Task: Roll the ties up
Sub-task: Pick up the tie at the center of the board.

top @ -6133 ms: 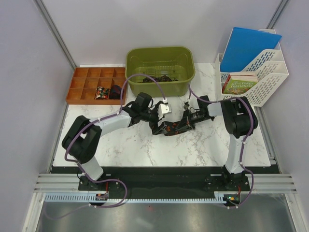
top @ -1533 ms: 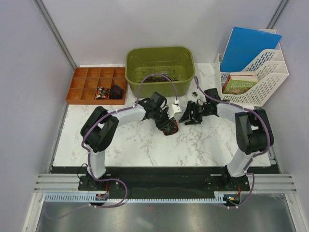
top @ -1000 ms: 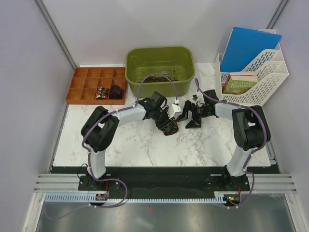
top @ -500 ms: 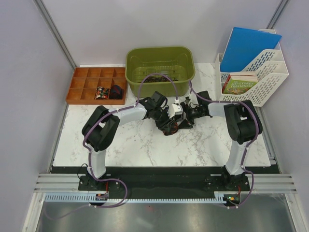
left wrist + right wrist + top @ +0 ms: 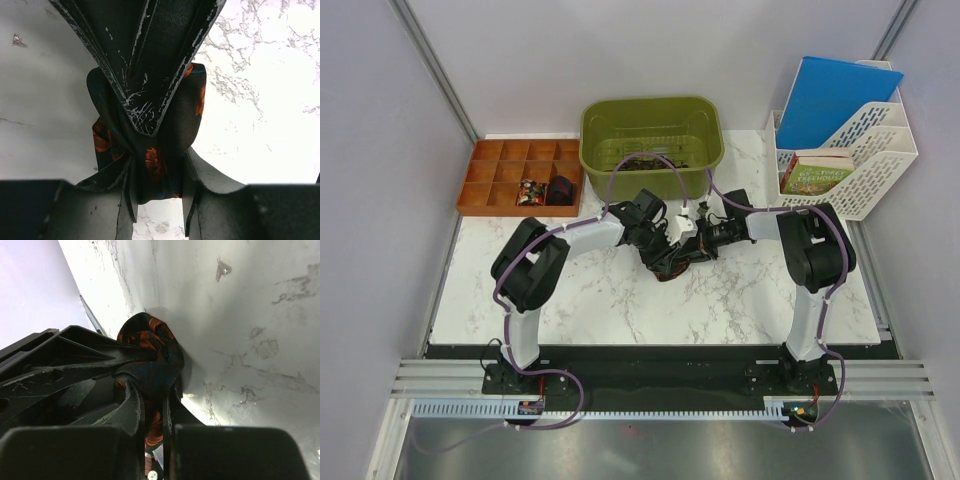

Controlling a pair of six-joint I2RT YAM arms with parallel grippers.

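Tie bunched, axis unclear, pinched by left end effector, right end effector.

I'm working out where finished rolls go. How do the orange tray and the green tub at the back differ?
The orange tray is shallow and split into many small compartments; the green tub is deep with one open cavity. The tray holds two small bundles in neighbouring near-row compartments; the tub holds a loose dark heap. Both sit side by side along the table's far edge.
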